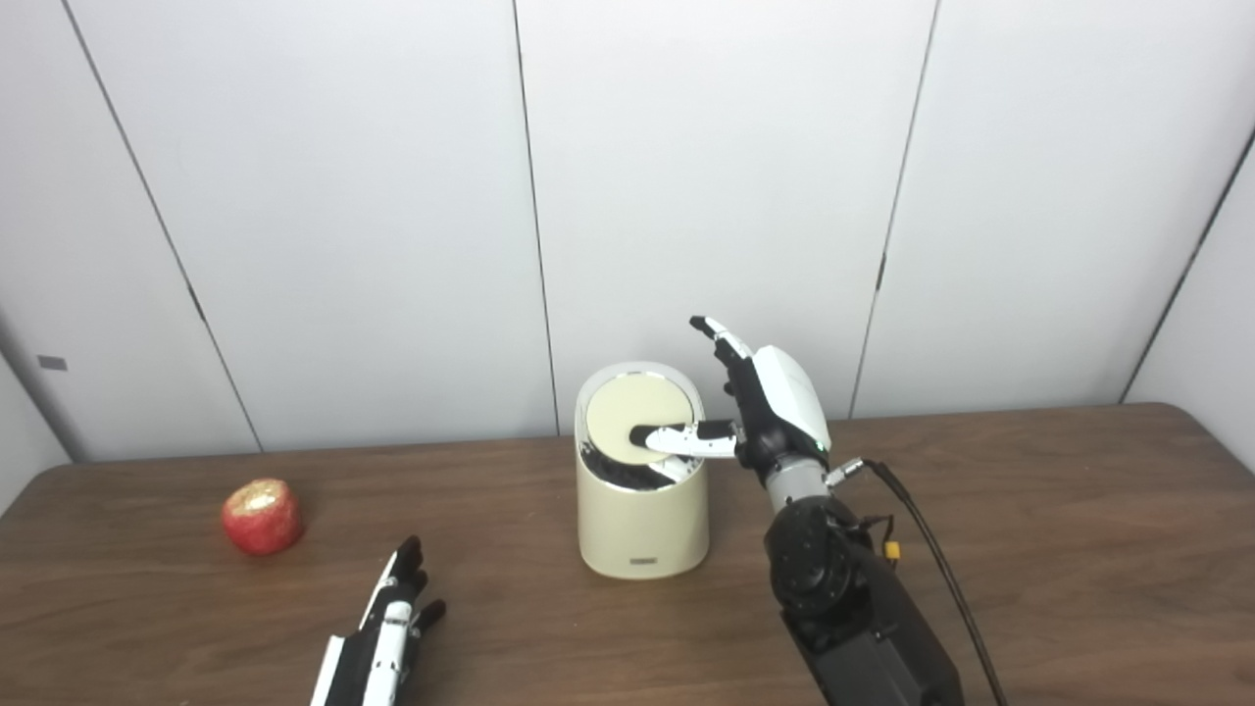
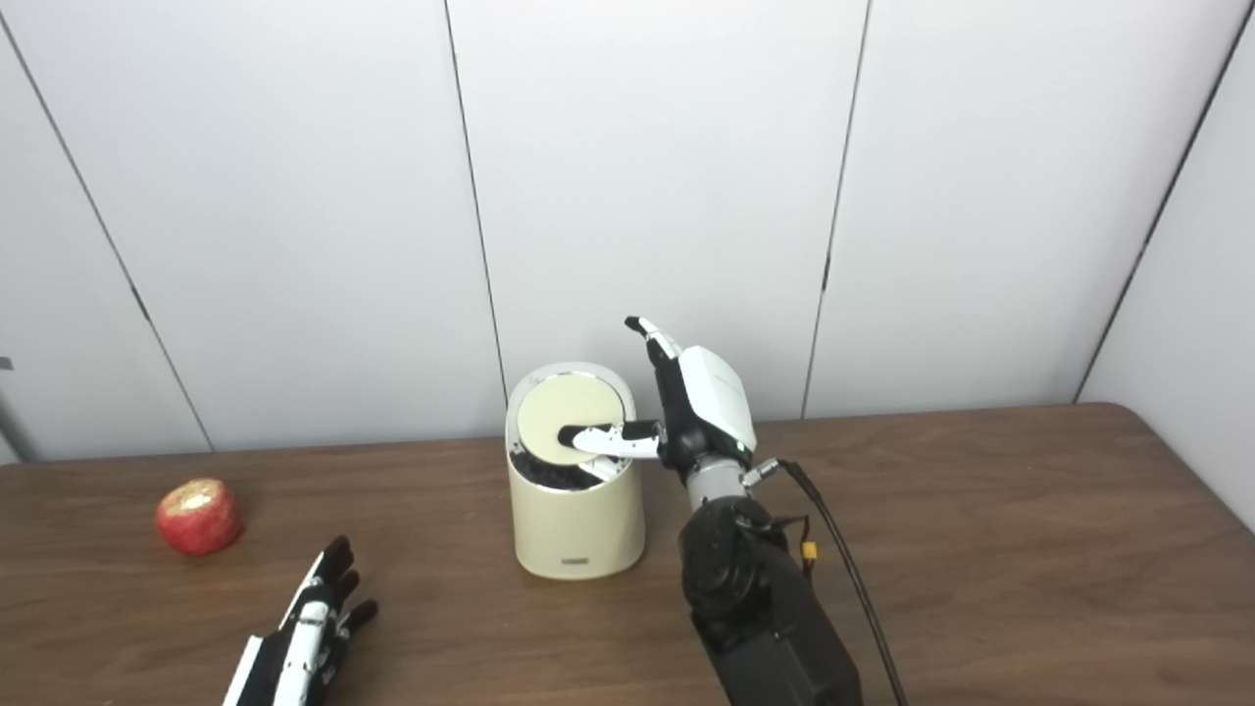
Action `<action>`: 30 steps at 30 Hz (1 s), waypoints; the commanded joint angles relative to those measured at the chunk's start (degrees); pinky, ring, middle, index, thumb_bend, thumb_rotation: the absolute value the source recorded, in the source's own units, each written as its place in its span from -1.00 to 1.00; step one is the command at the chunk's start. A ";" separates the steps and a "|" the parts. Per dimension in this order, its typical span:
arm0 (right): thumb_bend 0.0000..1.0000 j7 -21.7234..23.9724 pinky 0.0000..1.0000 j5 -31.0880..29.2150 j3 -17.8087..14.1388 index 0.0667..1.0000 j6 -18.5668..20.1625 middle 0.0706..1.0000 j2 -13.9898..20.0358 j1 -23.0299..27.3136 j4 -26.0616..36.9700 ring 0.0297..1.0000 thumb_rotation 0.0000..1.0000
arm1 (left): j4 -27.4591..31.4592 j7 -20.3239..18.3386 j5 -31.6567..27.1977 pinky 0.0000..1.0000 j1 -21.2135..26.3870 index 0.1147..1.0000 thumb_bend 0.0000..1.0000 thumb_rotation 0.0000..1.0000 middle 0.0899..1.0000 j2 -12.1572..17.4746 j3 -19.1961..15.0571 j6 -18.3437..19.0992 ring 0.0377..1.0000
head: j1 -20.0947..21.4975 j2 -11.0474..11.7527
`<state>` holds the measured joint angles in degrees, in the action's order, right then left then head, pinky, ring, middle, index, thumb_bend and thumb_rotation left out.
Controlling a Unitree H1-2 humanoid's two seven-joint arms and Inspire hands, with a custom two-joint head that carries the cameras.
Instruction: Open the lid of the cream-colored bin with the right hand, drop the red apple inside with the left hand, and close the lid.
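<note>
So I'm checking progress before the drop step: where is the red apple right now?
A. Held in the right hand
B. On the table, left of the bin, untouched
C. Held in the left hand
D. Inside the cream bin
B: the red apple sits on the table left of the cream bin, while the left hand lies empty nearby.

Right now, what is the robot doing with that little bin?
The robot's right hand is at the top of the cream-colored bin, with a finger lying across the round lid. The lid is tipped up toward the back, so a dark gap shows at the front. The red apple sits on the table off to the left, untouched. The left hand rests open near the apple, holding nothing.
</note>
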<state>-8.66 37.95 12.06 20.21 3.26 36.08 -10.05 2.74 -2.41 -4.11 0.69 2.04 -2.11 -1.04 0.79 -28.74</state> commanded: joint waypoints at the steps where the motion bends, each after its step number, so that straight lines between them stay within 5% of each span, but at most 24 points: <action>1: 0.90 -0.79 0.43 1.72 0.56 0.81 -0.56 0.81 0.93 2.93 0.25 0.74 -0.46 | 0.93 -0.09 0.64 0.99 -0.05 1.00 -0.57 0.84 1.00 -0.28 0.79 0.08 1.00 | 0.04 -0.06; 18: 0.82 -1.53 0.65 4.94 3.76 0.90 -1.14 0.93 4.04 2.35 -1.38 0.87 -0.94 | 1.23 -0.01 0.73 1.00 -0.01 1.00 -0.51 0.81 1.00 0.08 1.08 0.45 1.00 | 0.20 -0.62; 30: 0.70 -0.69 0.65 3.80 3.93 0.93 -1.23 0.95 4.32 1.86 -0.11 0.89 -0.95 | 0.89 -0.01 0.73 1.00 0.15 1.00 -0.51 0.79 1.00 0.13 1.10 0.04 1.00 | 0.37 -0.45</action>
<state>-10.05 40.82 16.59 17.77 6.37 37.45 -10.23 2.80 -2.26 -4.05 0.66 2.06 -1.50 -0.97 1.14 -29.18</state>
